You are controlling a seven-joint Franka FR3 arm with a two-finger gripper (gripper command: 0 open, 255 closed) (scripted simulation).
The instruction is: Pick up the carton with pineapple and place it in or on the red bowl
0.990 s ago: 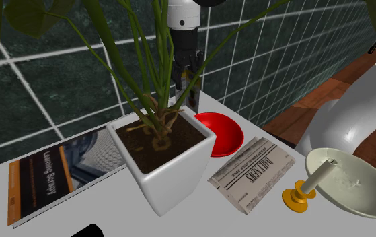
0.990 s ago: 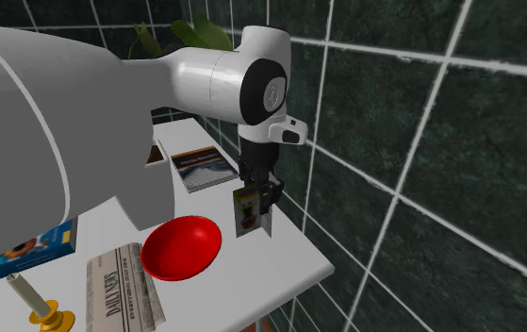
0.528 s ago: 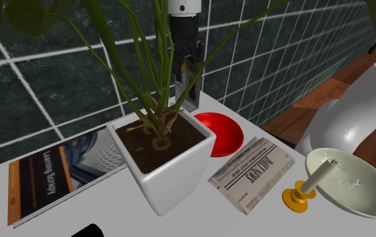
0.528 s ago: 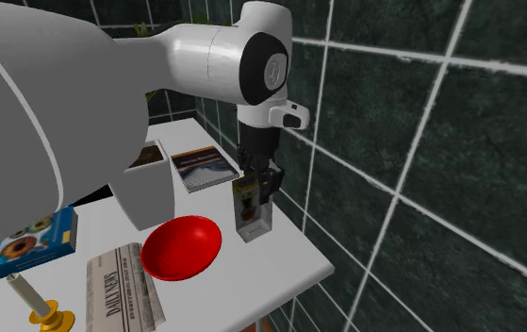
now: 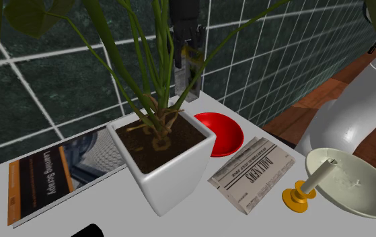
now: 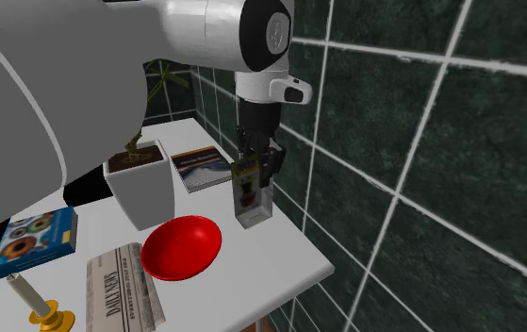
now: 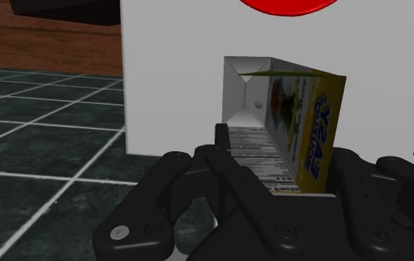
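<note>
A carton with a yellow face and a pineapple picture [image 6: 250, 200] hangs upright above the white table, with my black gripper [image 6: 256, 162] shut on its top end. The red bowl [image 6: 182, 247] rests on the table just to the second exterior view's left of and below the carton. In the shoulder view the carton [image 5: 188, 75] is partly hidden behind plant leaves, with the gripper [image 5: 186, 42] above it and the red bowl [image 5: 220, 132] lower right. Looking along the gripper [image 7: 286, 174], both fingers clasp the carton [image 7: 305, 122], and the bowl's rim [image 7: 290, 6] lies beyond it.
A tall plant in a white square pot [image 5: 163, 160] stands close beside the carton and bowl. A folded newspaper [image 5: 251, 174], a candle on a yellow holder [image 5: 299, 194] and a pale dish [image 5: 352, 183] lie nearer the stand. A magazine [image 5: 50, 175] and a blue box [image 6: 27, 240] also sit on the table [image 6: 280, 259].
The gripper has risen straight up with the carton in it, lifting the carton clear of the table. Bowl and other objects have not moved.
</note>
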